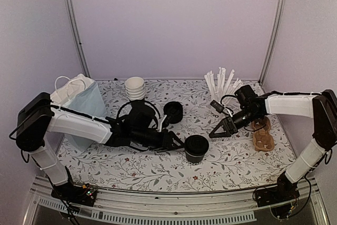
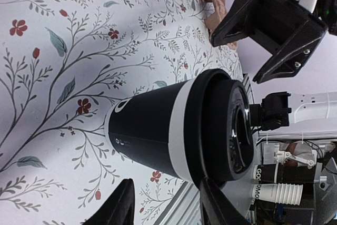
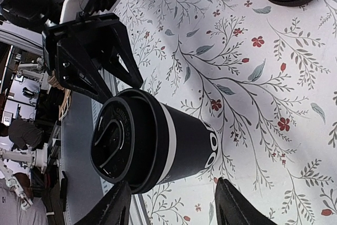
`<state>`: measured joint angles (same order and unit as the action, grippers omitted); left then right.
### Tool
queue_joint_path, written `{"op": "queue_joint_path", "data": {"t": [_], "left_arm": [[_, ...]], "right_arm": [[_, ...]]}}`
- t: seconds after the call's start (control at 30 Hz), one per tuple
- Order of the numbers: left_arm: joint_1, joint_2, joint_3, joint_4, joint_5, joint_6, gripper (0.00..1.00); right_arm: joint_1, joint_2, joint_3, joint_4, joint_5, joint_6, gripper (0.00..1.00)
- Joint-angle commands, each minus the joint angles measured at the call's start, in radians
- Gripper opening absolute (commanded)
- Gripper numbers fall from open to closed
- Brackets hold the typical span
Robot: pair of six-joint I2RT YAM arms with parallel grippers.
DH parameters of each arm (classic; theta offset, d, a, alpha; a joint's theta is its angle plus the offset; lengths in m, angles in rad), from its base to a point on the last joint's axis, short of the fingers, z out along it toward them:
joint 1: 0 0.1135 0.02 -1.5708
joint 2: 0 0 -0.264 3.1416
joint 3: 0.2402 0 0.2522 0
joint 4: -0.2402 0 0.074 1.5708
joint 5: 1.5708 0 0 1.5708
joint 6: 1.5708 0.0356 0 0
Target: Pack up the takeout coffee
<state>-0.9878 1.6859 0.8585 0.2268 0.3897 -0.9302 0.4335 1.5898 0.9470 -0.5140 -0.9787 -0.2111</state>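
Coffee cup (image 1: 196,148), black with its lid on, stood upright on the flowered bench (image 1: 158,169), near edge, slightly right of centre. Left jaws were partly open just left of the cup, holding nothing. Right jaws hung parted and empty, just right of the cup. Cardboard carrier (image 1: 262,133) lay further right.

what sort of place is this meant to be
Probably a mock takeout-coffee counter inside a robot test cell: a lidded black cup, a stack of paper cups, wrapped straws and a cardboard drink carrier sit on a flowered tablecloth between plain walls.
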Motion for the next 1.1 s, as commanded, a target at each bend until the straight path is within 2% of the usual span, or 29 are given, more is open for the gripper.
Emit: {"op": "queue_joint_path", "data": {"t": [0.0, 0.47, 0.73, 1.07], "left_arm": [[0.011, -0.005, 0.027, 0.009, 0.010, -0.001, 0.45], [0.017, 0.054, 0.058, 0.073, 0.073, -0.011, 0.44], [0.018, 0.081, 0.050, 0.077, 0.070, -0.029, 0.43], [0.022, 0.078, 0.013, 0.078, 0.056, -0.052, 0.40]], "right_arm": [[-0.001, 0.019, -0.015, -0.003, -0.025, -0.038, 0.56], [0.002, 0.070, -0.024, -0.008, -0.073, -0.065, 0.53], [0.021, 0.081, -0.033, -0.015, -0.093, -0.081, 0.56], [0.026, 0.125, -0.030, -0.018, -0.083, -0.085, 0.52]]}}
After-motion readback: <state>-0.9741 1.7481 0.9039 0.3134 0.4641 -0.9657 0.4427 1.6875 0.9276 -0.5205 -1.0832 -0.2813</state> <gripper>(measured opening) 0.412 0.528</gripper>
